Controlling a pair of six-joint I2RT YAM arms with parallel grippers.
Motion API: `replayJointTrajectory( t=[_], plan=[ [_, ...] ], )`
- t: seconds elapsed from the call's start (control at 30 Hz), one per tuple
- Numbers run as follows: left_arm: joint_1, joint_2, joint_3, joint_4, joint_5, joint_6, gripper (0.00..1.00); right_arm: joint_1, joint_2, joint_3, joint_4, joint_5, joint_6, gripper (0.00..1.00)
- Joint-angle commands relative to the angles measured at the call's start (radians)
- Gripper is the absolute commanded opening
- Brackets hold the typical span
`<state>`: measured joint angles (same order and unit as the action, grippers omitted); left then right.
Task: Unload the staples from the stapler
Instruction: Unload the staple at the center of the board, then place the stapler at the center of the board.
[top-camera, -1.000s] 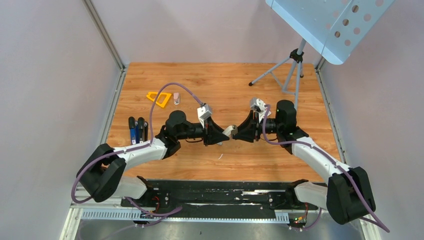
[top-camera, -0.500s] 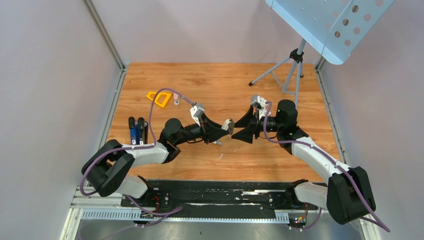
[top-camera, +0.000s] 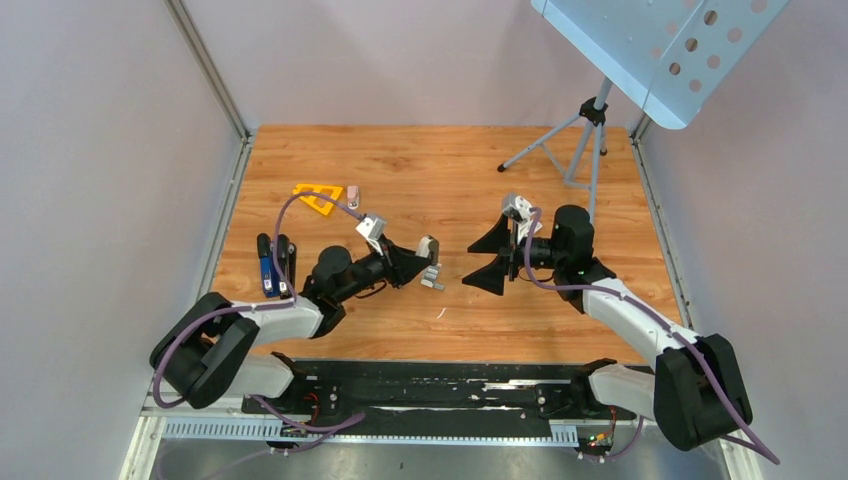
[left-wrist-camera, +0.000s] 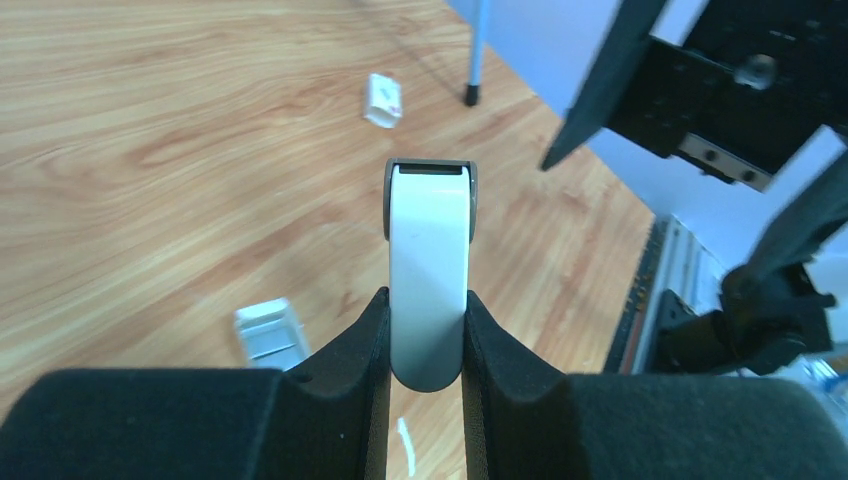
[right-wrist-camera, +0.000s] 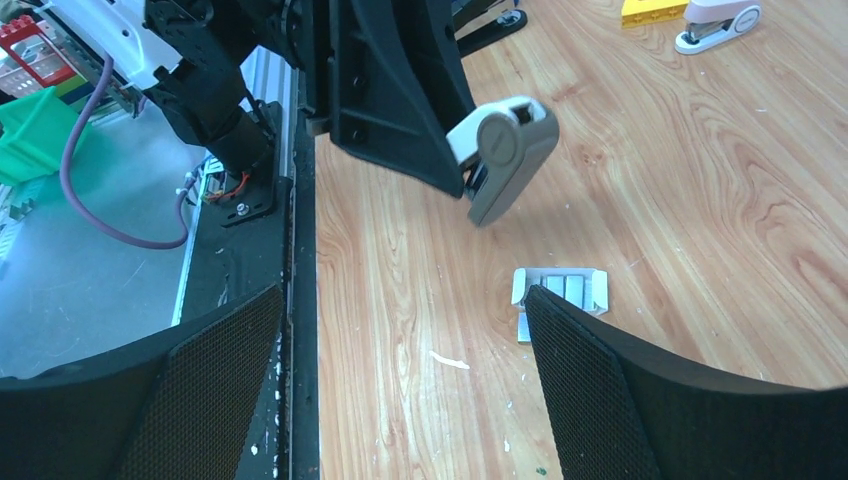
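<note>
My left gripper (top-camera: 415, 262) (left-wrist-camera: 427, 310) is shut on the front end of the white base of a small grey-and-white stapler (top-camera: 430, 250) (left-wrist-camera: 430, 240) (right-wrist-camera: 505, 150) and holds it above the table, hinge end pointing away from the wrist. Just under it, a short silvery ribbed bar of staples (top-camera: 432, 283) (left-wrist-camera: 268, 332) (right-wrist-camera: 560, 290) lies flat on the wood. My right gripper (top-camera: 478, 262) (right-wrist-camera: 405, 300) hangs wide open to the right of the stapler, clear of it, with nothing between its fingers.
A thin white sliver (top-camera: 440, 313) (right-wrist-camera: 448, 360) lies near the front. A tiny pink stapler (top-camera: 352, 193) (right-wrist-camera: 715, 22) and a yellow triangle (top-camera: 318, 195) sit at the back left. Slim black and blue tools (top-camera: 272, 260) lie at the left edge. A tripod (top-camera: 585, 130) stands at the back right.
The right gripper opened and let go of the stapler that both grippers held. The left arm swung left with the stapler, uncovering the staples on the wood.
</note>
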<state>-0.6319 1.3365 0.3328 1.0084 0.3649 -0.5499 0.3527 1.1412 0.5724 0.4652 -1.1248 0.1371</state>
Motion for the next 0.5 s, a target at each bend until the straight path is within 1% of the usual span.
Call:
replayJointTrajectory(
  t=[0.0,0.13,0.23,0.33,0.47],
  plan=[
    [0.058,-0.074,-0.023,-0.123,-0.120,0.010,0.00,0.003,-0.027,-0.031,-0.004,0.032,-0.021,0.96],
    [0.144,-0.128,-0.009,-0.354,-0.189,-0.006,0.00,0.001,-0.035,-0.042,-0.013,0.051,-0.035,0.96],
    [0.238,-0.166,0.017,-0.550,-0.241,-0.033,0.00,-0.003,-0.038,-0.047,-0.020,0.063,-0.041,0.96],
    [0.297,-0.180,0.094,-0.814,-0.332,-0.012,0.00,-0.004,-0.040,-0.052,-0.021,0.071,-0.042,0.96],
    [0.343,-0.156,0.190,-1.031,-0.458,0.012,0.00,-0.004,-0.038,-0.054,-0.021,0.077,-0.046,0.96]
  ],
)
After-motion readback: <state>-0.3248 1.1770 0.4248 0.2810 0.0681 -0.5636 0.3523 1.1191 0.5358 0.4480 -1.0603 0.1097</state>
